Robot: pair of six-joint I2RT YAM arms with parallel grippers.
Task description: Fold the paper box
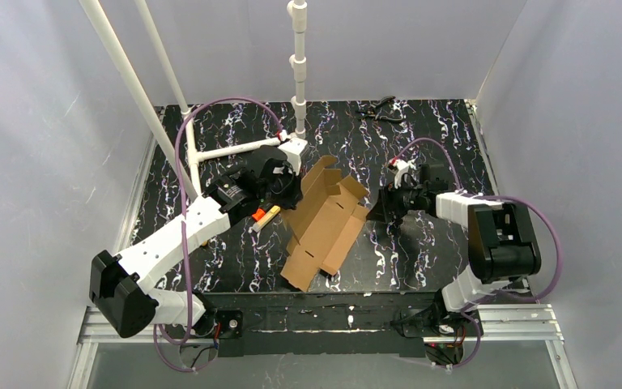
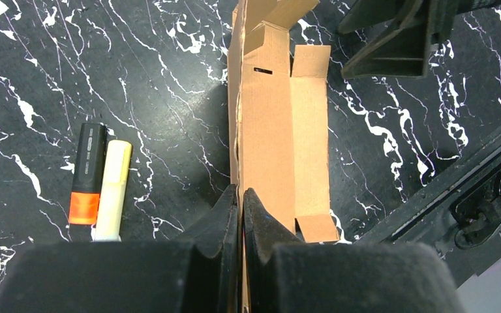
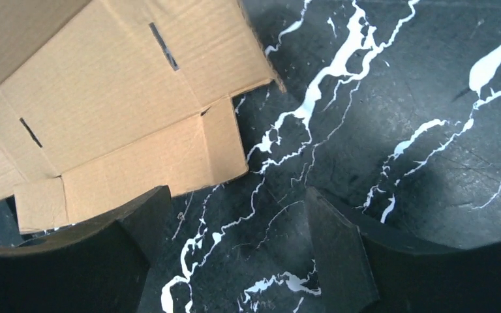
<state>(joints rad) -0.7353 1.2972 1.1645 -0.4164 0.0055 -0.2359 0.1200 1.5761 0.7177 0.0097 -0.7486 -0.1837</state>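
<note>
**Light, creasable cardboard pinched at its left wall, long axis running away from the arms**

Far left on the black marbled worktop [image 1: 421, 146] lie an orange-tipped black marker [image 2: 88, 173] and a pale yellow stick [image 2: 113, 189], side by side and touching. Both lie near the cardboard but apart from it.

Next comes the left end effector [image 2: 241, 195]. Its fingers are pressed together on the thin upright edge of the paper box [image 1: 324, 227], with a raised left wall clamped between them.

The paper box sits mid-worktop between the two arms, partly formed: a shallow trough with its left wall up and its flaps and tabs spread open. Its long axis runs from the near edge toward the back, with the far end leaning slightly right. The open side faces up and toward the right arm.

It looks very light and thin. It should be stiff along each panel but ready to bend at the scored lines, and easy to crush or tear at the slots and small tabs. It will likely slide on the smooth surface unless one side is pinned. The best holds appear to be panel edges near a crease, not the loose tabs.

At the right, the right end effector [image 3: 235, 195] stands wide apart and holds nothing. The box's right-hand flap corner lies just beside its left finger [image 3: 137, 228], and only bare worktop lies between the fingers.
</note>
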